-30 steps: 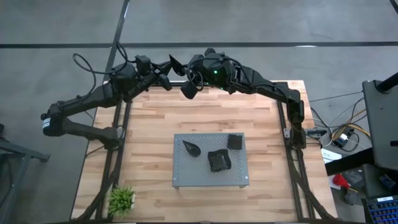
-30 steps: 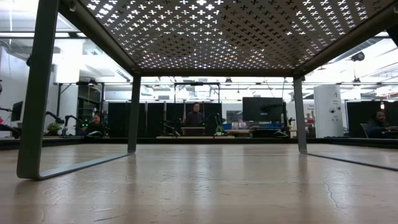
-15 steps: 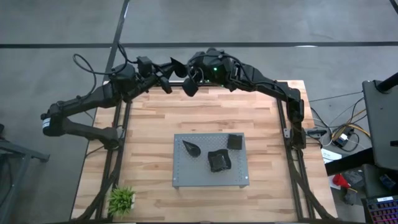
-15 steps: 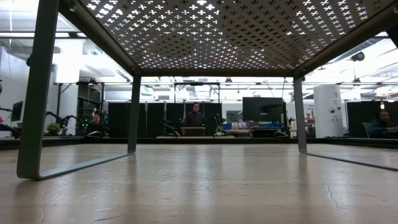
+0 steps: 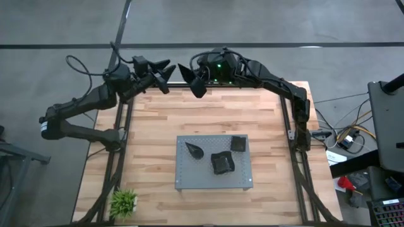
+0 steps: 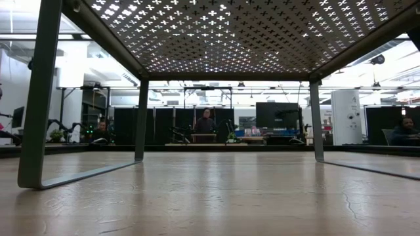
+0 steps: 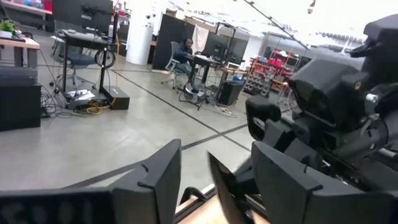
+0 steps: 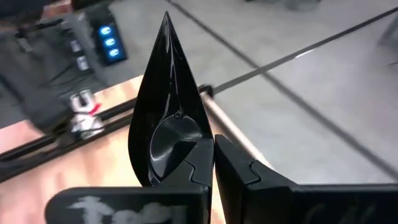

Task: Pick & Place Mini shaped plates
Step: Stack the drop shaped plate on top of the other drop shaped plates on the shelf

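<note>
Looking straight down, the high view is showing both arms meeting above the far edge of the table (image 5: 208, 113), with the right claw (image 5: 194, 81) gripping a black teardrop plate (image 5: 192, 77) and the left claw (image 5: 165, 70) hanging just beside it with its fingers spread wide and nothing between them. Only the right wrist view is making the grip plain: the glossy teardrop plate (image 8: 168, 118) is standing on edge with its point away from the claw (image 8: 208, 168), whose fingers are pinching the rounded end. The left wrist view is looking past its own parted fingers (image 7: 158, 180) at the right arm's body close ahead, with a seated person (image 7: 185, 51) far off in the room. Back in the high view, a grey perforated board (image 5: 213, 162) is sitting at the middle of the table, carrying another teardrop plate (image 5: 194, 150), a square plate (image 5: 238, 144) and a third dark plate (image 5: 222, 162), while a small green plant (image 5: 124, 202) is standing at the near left corner. The low view is showing the board's underside (image 6: 223, 33) and legs.
</note>
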Controlling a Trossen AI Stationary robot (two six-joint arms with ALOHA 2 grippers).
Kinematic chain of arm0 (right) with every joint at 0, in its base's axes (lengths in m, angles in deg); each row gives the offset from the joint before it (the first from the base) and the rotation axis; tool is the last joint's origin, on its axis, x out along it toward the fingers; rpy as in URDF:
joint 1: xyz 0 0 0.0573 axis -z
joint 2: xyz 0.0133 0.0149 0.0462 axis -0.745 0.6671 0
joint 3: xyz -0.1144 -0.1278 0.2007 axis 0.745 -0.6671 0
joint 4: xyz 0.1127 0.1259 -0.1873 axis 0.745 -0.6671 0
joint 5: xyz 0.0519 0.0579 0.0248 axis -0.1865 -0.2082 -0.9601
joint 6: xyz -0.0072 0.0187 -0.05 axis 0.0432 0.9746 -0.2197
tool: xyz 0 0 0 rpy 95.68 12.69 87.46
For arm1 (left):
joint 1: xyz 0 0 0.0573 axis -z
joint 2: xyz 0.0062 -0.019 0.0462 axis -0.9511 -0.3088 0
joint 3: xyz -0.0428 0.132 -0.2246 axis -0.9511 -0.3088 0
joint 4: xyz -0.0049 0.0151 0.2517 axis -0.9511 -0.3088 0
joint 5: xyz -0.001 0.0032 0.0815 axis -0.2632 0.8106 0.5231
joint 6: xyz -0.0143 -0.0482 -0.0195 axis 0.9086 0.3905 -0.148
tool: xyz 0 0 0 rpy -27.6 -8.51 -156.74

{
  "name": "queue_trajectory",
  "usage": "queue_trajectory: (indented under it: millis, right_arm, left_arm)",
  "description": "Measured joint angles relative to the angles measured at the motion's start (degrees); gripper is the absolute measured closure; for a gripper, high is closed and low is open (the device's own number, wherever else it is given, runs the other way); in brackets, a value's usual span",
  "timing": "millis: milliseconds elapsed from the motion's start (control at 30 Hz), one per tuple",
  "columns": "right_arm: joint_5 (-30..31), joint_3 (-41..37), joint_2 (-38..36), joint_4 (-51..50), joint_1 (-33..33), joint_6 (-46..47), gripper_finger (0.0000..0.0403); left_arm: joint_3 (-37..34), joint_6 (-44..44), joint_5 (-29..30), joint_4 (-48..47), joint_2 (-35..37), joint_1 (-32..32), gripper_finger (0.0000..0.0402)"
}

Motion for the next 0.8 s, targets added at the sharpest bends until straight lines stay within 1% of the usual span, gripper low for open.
queue_trajectory:
  millis: [167,267,400,467,533,633,800]
  right_arm:
    - [-7.14,0.0,-0.02,-2.82,0.33,3.51,0.0395]
    - [-13.73,0.0,-0.02,-4.61,0.35,5.8,0.0395]
    - [-24.63,0.0,0.12,-7.63,0.07,8.99,0.0394]
    - [-28.36,0.0,0.17,-9.97,-0.41,11.02,0.0394]
    - [-29.77,0.0,0.19,-12.63,-1.27,11.76,0.0394]
    - [-30.17,-0.61,0.2,-16.23,-3.17,11.58,0.0394]
    - [-30.46,-4.3,0.22,-18.68,-6.93,11.49,0.0394]
  left_arm:
    - [0.0,0.1,0.04,-0.85,2.23,0.0,0.0216]
    - [0.0,1.72,0.03,-0.88,3.57,0.0,0.0215]
    - [0.0,4.13,0.02,-0.98,5.14,0.0,0.0216]
    - [0.0,4.69,0.02,-1.36,5.86,0.0,0.0218]
    - [0.0,4.74,-0.1,-1.55,6.51,0.0,0.0218]
    - [0.0,5.2,-0.73,-1.71,7.34,0.0,0.0218]
    - [0.0,7.8,-4.66,-1.74,8.31,0.0,0.0218]
